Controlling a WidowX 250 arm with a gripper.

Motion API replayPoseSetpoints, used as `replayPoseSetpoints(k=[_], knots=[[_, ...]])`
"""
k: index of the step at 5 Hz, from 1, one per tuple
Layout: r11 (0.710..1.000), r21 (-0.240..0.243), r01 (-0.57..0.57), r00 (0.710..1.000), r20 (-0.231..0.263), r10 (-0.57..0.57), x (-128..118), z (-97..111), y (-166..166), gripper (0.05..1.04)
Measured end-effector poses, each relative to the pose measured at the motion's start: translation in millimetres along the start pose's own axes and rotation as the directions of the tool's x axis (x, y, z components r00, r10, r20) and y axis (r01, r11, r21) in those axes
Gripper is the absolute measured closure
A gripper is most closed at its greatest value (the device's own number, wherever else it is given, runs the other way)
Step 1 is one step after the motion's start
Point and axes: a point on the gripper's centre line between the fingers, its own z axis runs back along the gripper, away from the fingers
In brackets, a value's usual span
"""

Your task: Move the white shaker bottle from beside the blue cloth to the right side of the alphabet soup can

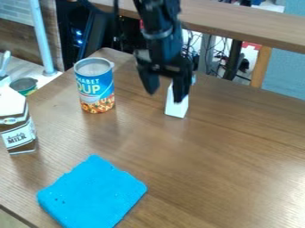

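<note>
Single fixed view, slanting down over tabletop.

bright, soft light across the wooden surface, pale glare towards its lower right, a fainter sheen near the middle, dim, soft-edged darker patches below the soup can and milk carton, small blue lights glowing in deep shade at upper left

A blue cloth, a brown-and-white carton and a blue-labelled can are being supported by the bench. Beyond it, cables are being framed from above by a wooden ledge.
</note>
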Motion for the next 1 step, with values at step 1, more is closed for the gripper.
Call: replayPoseSetpoints(k=[1], knots=[[1.000,-0.007,0.030,0.999,0.042,-0.029,-12.7,50.5,-9.2,0.079]])
